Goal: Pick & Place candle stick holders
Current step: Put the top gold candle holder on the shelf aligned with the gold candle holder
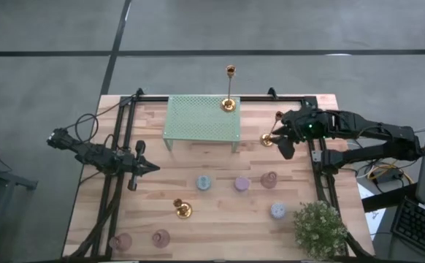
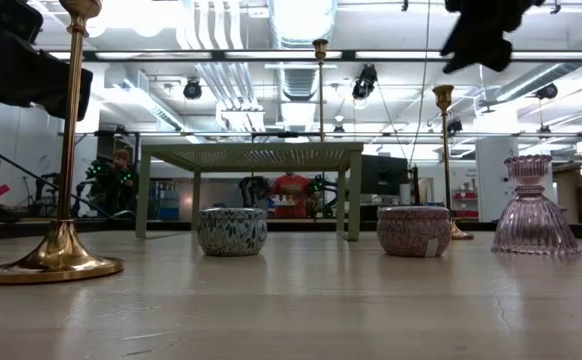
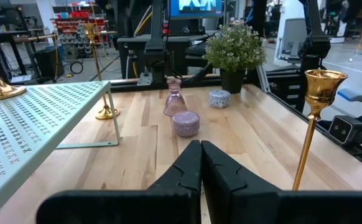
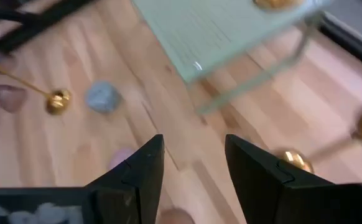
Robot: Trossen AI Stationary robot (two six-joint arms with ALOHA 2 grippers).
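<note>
A gold candlestick holder [image 1: 229,102] stands on the mint-green rack [image 1: 201,120]. A second gold one [image 1: 269,139] stands on its round base on the table just right of the rack. My right gripper [image 1: 285,148] hovers open and empty beside it, and its base [image 4: 293,160] shows next to one finger. A third gold one [image 1: 182,210] stands near the front. Squat blue [image 1: 204,183], lilac [image 1: 242,184] and pale blue [image 1: 278,210] holders and pink glass ones [image 1: 269,179] [image 1: 161,237] [image 1: 120,241] rest on the table. My left gripper [image 1: 150,168] is shut and empty at the left.
A bushy potted plant [image 1: 318,228] stands at the front right corner. Black frame rails [image 1: 117,183] run along the table's left, right and far sides. Bare wood lies between the rack and the row of squat holders.
</note>
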